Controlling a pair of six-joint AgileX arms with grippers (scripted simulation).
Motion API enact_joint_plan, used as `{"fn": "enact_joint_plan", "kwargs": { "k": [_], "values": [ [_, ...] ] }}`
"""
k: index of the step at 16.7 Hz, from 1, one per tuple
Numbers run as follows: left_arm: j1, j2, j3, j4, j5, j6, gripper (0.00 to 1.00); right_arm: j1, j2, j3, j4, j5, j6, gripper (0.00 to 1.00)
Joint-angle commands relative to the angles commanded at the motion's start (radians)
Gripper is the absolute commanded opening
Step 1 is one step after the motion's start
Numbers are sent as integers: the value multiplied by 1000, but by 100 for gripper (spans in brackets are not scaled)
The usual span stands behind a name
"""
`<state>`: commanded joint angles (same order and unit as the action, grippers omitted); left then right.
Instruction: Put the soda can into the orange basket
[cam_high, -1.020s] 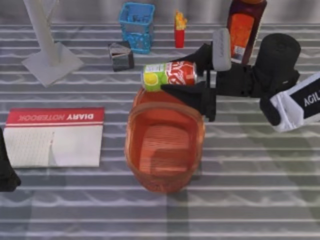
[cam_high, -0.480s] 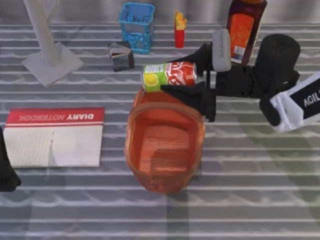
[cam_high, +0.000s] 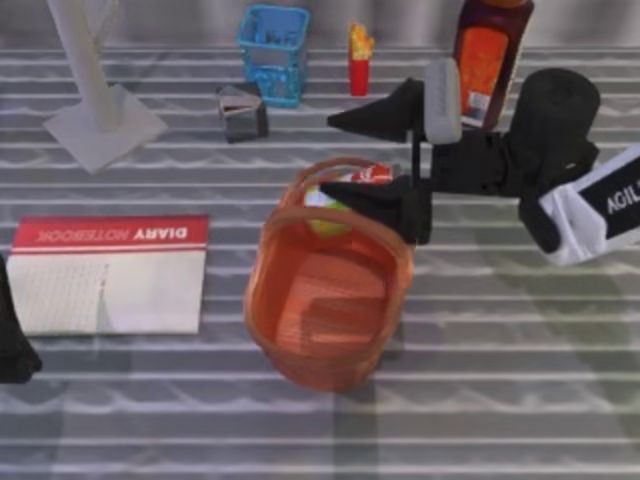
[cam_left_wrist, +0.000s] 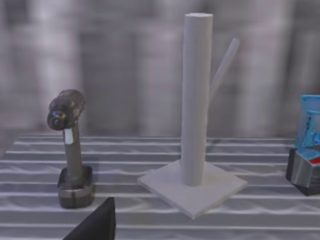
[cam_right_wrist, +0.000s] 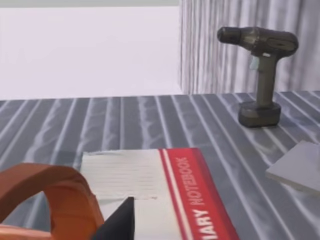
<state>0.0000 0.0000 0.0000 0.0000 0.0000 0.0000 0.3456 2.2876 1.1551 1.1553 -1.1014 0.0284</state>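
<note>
The soda can (cam_high: 337, 208) lies inside the far end of the orange basket (cam_high: 262, 300), under its arched handle; its lime-green band and a strip of red label show. My right gripper (cam_high: 327, 153) hangs open just above that end of the basket, and its fingers (cam_high: 372, 113) hold nothing. In the right wrist view the basket's handle (cam_right_wrist: 65, 192) rises beside one dark fingertip (cam_right_wrist: 120, 222). My left gripper (cam_high: 12, 345) is parked at the table's left edge; one fingertip (cam_left_wrist: 97, 222) shows well off to one side, so it is open.
A red and white notebook (cam_high: 110, 270) lies left of the basket. At the back stand a white rack (cam_high: 95, 100), a blue crate (cam_high: 273, 50), a grey cube (cam_high: 242, 110), a small red item (cam_high: 359, 60) and a dark bottle (cam_high: 490, 55). A drill (cam_left_wrist: 70, 150) stands beside the rack.
The right gripper has opened and let go of the can, which dropped from between its fingers into the basket. The basket shifted slightly.
</note>
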Motion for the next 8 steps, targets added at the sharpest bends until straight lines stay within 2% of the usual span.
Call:
{"fn": "enact_joint_plan", "kwargs": {
  "k": [8],
  "values": [
    [-4, 10, 8, -8, 1, 4, 100, -4, -9, -6, -6, 4, -1, 100]
  ]
}}
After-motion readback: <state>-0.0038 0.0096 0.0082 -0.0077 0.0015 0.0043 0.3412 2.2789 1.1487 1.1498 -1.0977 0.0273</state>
